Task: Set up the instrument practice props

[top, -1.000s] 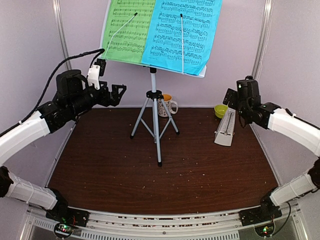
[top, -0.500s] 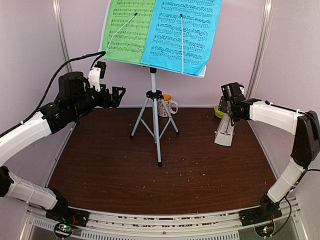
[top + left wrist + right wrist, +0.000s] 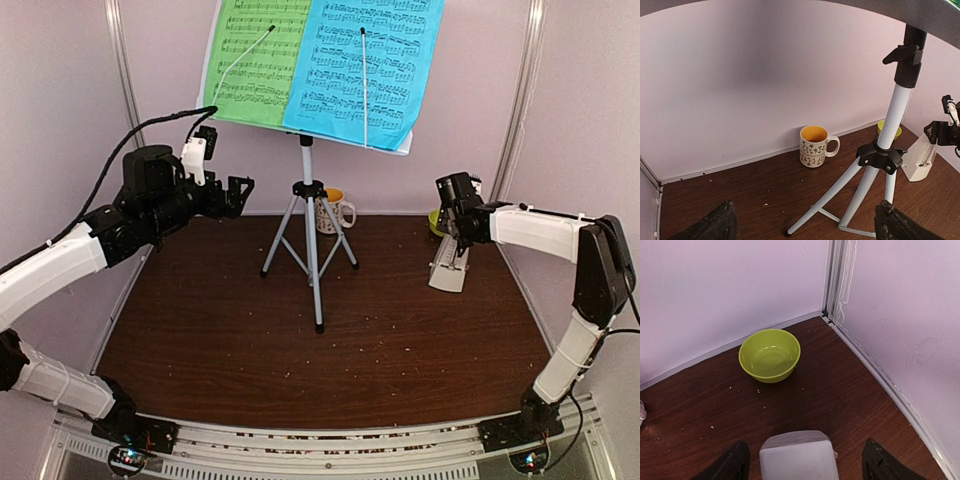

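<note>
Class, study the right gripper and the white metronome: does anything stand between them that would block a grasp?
Nothing visible does. The right gripper hangs open just above the metronome, whose top shows between the fingers in the wrist view. The lime-green bowl sits beyond it near the back corner, off the path.

We find the cell closed in by pale lilac walls: a back wall (image 3: 480, 110), a left wall (image 3: 50, 90) and a right wall (image 3: 600, 120). Silver metal posts stand at the rear corners, left post (image 3: 122, 60) and right post (image 3: 522, 80). The tabletop (image 3: 400, 320) is dark brown wood grain, scattered with pale specks (image 3: 758, 390). A slotted metal rail (image 3: 330, 447) runs along its near edge. Light is even and soft. We note faint scuffs (image 3: 922, 352) on the right wall.
</note>
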Controlling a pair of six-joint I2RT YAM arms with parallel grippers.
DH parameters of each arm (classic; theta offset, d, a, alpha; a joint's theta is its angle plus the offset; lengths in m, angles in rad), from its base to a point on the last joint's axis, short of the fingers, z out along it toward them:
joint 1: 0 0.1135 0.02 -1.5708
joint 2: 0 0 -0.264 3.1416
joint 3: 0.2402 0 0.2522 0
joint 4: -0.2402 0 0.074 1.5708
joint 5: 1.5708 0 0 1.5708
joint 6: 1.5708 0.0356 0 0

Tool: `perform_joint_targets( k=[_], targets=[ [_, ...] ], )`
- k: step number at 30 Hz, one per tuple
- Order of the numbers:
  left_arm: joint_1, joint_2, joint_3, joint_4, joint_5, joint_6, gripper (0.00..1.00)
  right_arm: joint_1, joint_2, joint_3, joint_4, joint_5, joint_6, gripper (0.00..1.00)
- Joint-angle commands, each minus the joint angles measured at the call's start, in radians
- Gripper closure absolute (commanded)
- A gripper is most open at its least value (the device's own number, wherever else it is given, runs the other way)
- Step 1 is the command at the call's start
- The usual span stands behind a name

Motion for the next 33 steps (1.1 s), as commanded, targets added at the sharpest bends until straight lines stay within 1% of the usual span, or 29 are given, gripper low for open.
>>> perform_joint_targets(
  k=[1, 15, 18, 24, 26, 30, 31, 33],
  targets=[
    [0.007, 0.003, -0.002, 0.028, 0.001, -0.009, 0.02, -0.007, -0.008, -0.031, 0.030, 0.010, 0.000, 0.27],
    [0.007, 0.009, -0.012, 0.014, 0.005, -0.009, 0.02, -0.003, -0.094, -0.098, 0.067, -0.042, -0.020, 0.55],
    [0.006, 0.013, -0.013, 0.013, 0.010, -0.008, 0.02, 0.001, -0.124, -0.116, 0.076, -0.074, -0.022, 0.59],
    [0.006, 0.027, -0.026, 0.022, 0.035, -0.007, 0.02, 0.017, -0.188, -0.150, 0.078, -0.139, -0.033, 0.63],
    [0.007, 0.029, -0.041, 0.043, 0.066, -0.002, 0.02, 0.025, -0.212, -0.164, 0.084, -0.176, -0.039, 0.64],
    [0.007, 0.016, -0.104, 0.122, 0.195, 0.042, 0.03, 0.054, -0.260, -0.200, 0.101, -0.268, -0.081, 0.67],
    [0.007, 0.010, -0.129, 0.153, 0.218, 0.054, 0.03, 0.060, -0.272, -0.213, 0.107, -0.283, -0.092, 0.68],
    [0.006, -0.003, -0.191, 0.235, 0.316, 0.077, 0.04, 0.069, -0.304, -0.244, 0.128, -0.361, -0.115, 0.71]
  ],
)
